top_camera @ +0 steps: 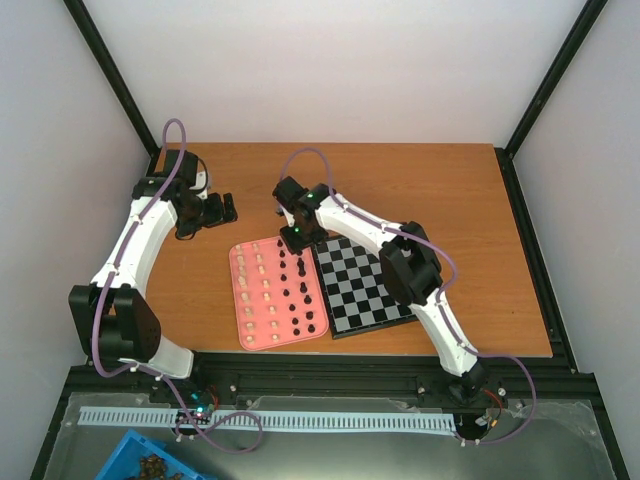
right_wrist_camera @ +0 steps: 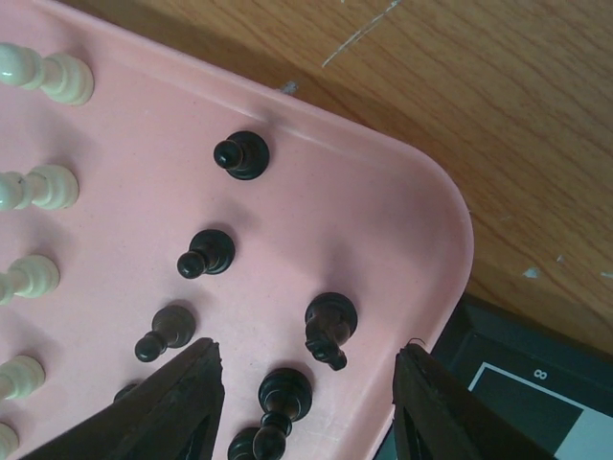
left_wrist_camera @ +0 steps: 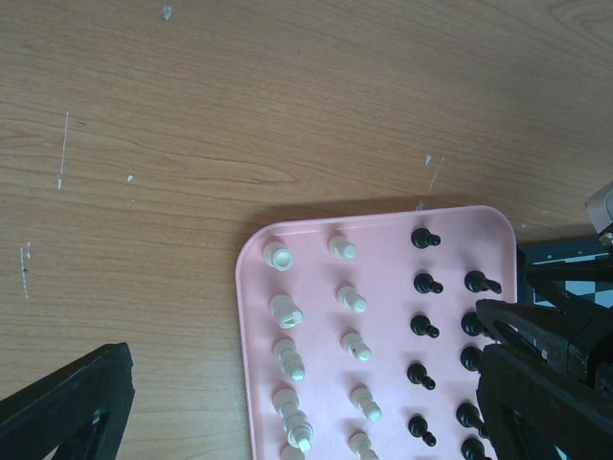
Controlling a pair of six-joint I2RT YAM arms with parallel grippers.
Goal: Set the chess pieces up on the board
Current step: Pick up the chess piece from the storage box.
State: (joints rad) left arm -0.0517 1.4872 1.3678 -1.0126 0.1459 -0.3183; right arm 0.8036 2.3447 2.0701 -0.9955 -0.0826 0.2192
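Observation:
The pink tray (top_camera: 240, 300) holds cream chess pieces (top_camera: 262, 290) on its left and black chess pieces (top_camera: 300, 290) on its right. The black and white board (top_camera: 375, 290) lies right of the tray with no pieces on it. My right gripper (top_camera: 295, 238) is open above the tray's far right corner; in the right wrist view its fingers (right_wrist_camera: 182, 402) straddle a black knight (right_wrist_camera: 329, 328) and a black bishop (right_wrist_camera: 280, 402). My left gripper (top_camera: 222, 210) is open above the bare table, far left of the tray. The left wrist view shows the tray (left_wrist_camera: 383, 230) and cream pieces (left_wrist_camera: 287, 311).
The wooden table (top_camera: 420, 190) runs behind and beside the tray and board. Black frame posts stand at the back corners. A blue bin (top_camera: 150, 462) sits below the table's near edge at the left.

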